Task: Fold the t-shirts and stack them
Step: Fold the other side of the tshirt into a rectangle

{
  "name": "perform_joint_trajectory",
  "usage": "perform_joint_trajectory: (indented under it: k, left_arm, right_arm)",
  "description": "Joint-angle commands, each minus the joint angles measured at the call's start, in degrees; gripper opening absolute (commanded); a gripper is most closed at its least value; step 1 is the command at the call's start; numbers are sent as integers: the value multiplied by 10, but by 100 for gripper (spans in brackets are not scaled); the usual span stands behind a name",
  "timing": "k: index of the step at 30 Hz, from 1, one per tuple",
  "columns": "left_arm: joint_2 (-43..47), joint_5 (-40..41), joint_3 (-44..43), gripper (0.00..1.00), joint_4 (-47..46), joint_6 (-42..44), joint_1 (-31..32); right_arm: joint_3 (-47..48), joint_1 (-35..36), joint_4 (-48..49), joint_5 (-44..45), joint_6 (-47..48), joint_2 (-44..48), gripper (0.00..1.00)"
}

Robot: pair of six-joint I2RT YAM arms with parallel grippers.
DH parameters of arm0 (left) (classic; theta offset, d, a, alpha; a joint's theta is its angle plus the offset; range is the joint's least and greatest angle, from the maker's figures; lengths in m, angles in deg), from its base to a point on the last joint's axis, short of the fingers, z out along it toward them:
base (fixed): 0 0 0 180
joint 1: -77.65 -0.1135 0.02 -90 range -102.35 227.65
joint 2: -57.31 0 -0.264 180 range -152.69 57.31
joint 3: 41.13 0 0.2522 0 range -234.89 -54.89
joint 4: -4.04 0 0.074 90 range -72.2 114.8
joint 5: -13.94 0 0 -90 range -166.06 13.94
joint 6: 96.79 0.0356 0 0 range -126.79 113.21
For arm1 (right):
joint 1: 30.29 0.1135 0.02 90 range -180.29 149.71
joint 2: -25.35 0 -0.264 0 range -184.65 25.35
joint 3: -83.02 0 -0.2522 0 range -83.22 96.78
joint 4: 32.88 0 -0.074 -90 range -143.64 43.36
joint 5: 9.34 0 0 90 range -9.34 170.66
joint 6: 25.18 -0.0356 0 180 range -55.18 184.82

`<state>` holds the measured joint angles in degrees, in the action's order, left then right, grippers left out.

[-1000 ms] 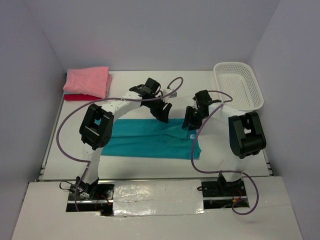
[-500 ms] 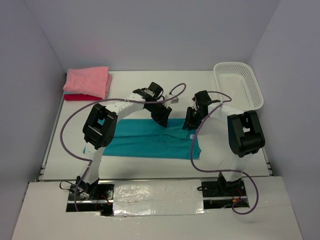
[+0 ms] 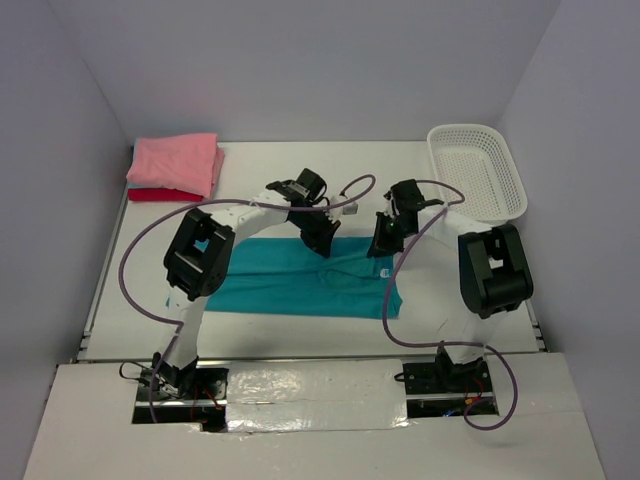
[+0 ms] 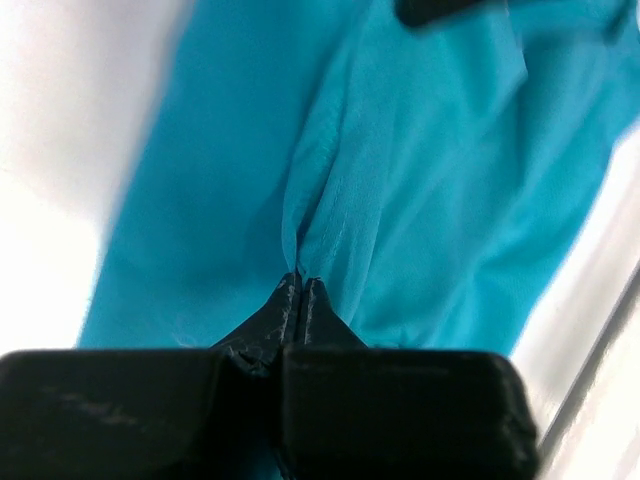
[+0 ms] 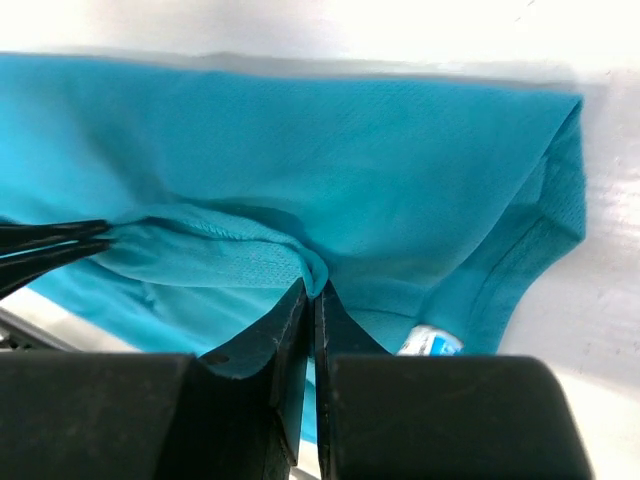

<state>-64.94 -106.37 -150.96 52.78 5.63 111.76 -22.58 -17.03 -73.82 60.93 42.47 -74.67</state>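
While both arms reach in over the middle of the counter (image 3: pixel 260 170), the teal shirt (image 3: pixel 270 290) lies spread as a long band across its centre, closer to the near edge than to the far one, running from beside the left arm to just past the right arm. The left end effector (image 3: pixel 323 246) is down on the shirt's far edge with its jaws closed, and the left wrist view shows a thin ridge of teal cloth pinched between the tips, rising out of the flatter cloth around it. The right end effector (image 3: pixel 381 246) sits just beside it, further toward the right end of the same far edge, and the two are near each other but apart. Its jaws are also closed on the shirt: the right wrist view shows a rolled fold of teal cloth caught between the tips, with the left end effector's thin fingers coming in at the left of that view along the same fold. A small white label (image 5: pixel 432 342) lies on the shirt just right of the right end effector's tips, next to a stitched band at the shirt's right end. At the far left corner of the counter a folded pink shirt (image 3: pixel 178 160) rests on top of a folded red shirt (image 3: pixel 160 194), whose edge shows along the near side of the pile. A white basket (image 3: pixel 480 170) stands at the far right corner, well apart from the shirts.
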Motion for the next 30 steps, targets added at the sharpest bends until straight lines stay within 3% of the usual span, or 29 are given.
perform_joint_trajectory:
  k: [1,9,11,15,17,22,25,27,28,30]
  left_arm:
    - [70,-65,56,0,4,82,1]
    - [105,-107,109,0,71,214,11]
    - [103,-116,116,4,96,248,17]
    - [90,-116,109,24,157,314,35]
    - [92,-110,105,26,191,350,36]
    - [113,-68,113,32,228,402,36]
    - [127,-45,111,35,232,400,36]
    - [132,-40,108,37,223,391,36]
    - [133,-36,104,38,217,373,36]
    - [134,-37,99,37,206,356,28]
  right_arm:
    - [-16,5,-3,-20,10,71,11]
    - [-123,39,-21,-34,12,161,20]
    - [-147,39,-20,-42,13,172,24]
    - [-173,41,-34,-89,22,193,43]
    - [-181,42,-45,-105,35,213,50]
    - [-171,43,-98,-132,56,305,51]
    - [-151,42,-90,-138,51,347,47]
    - [-145,42,-45,-120,30,350,38]
    - [-143,42,-26,-115,22,330,32]
    - [-121,42,3,-87,6,288,9]
